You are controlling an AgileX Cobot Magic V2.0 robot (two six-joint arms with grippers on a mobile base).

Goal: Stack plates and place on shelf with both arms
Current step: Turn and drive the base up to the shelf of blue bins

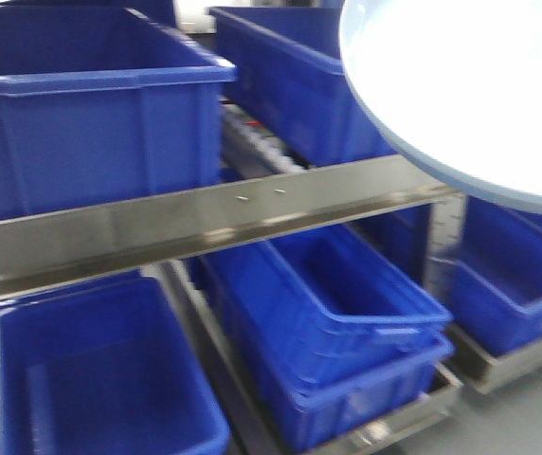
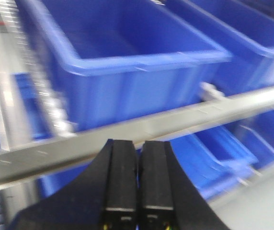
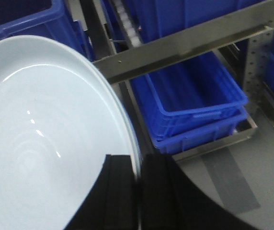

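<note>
Carrying step: the right end effector (image 3: 138,191) grips what looks like one plate (image 3: 46,143) by its rim, the left end effector (image 2: 138,177) is clenched empty, and next comes a level reach onto the shelf (image 1: 205,223).

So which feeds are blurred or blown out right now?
Front view: soft all over, and the plate is washed out to near white, with no surface detail. Left wrist view: heavy motion smear on the bins and rail; only the left gripper is sharp. Right wrist view: sharpest, with small glare spots on the plate held by the right gripper.
</note>
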